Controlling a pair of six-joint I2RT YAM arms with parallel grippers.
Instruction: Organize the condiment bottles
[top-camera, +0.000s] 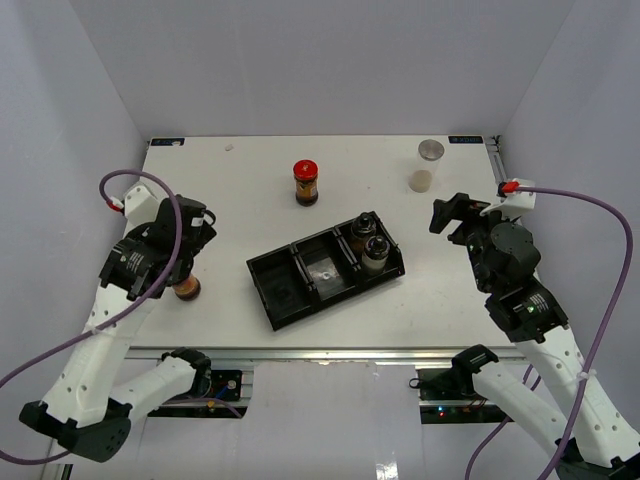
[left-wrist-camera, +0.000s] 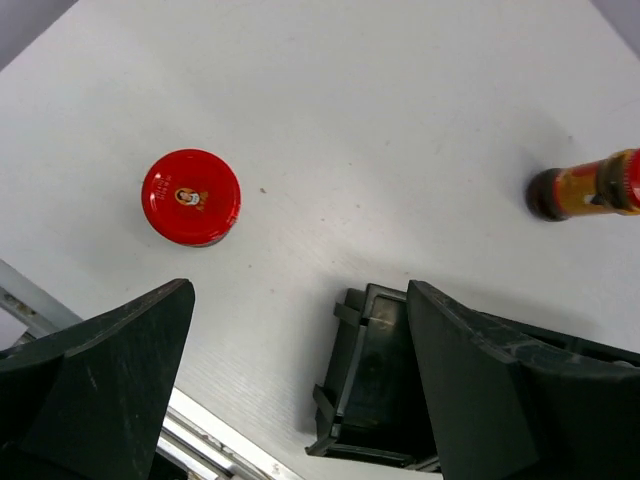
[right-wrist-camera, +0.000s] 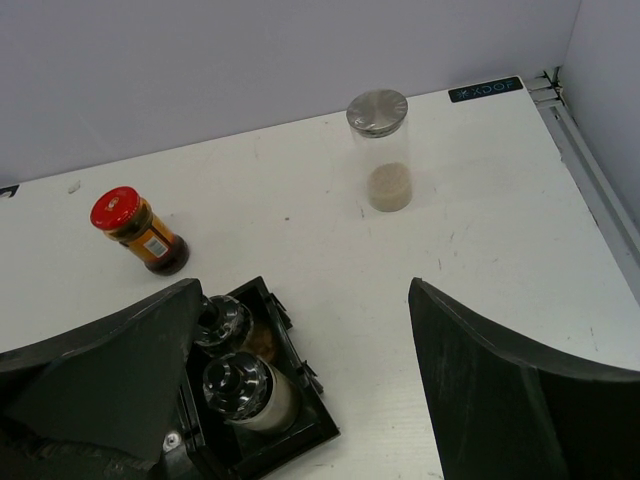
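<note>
A black tray (top-camera: 290, 290) lies mid-table with two black-capped shakers (top-camera: 364, 230) (top-camera: 376, 252) upright in its right compartment. One red-lidded jar (top-camera: 306, 182) stands behind the tray. A second red-lidded jar (top-camera: 186, 288) stands at the front left, below my left gripper (top-camera: 197, 222), which is open, empty and raised. The left wrist view shows this jar's lid (left-wrist-camera: 190, 197) to the left past the open gripper (left-wrist-camera: 300, 300). The silver-lidded jar (top-camera: 430, 165) stands at the back right. My right gripper (top-camera: 449, 215) is open and empty, right of the tray; the silver-lidded jar (right-wrist-camera: 380, 150) is ahead of it (right-wrist-camera: 305, 300).
The tray's left and middle compartments (top-camera: 322, 268) hold no bottles. Its corner shows in the left wrist view (left-wrist-camera: 365, 390). The table's metal front edge (top-camera: 320, 352) runs near the arm bases. Grey walls close in the left, back and right sides.
</note>
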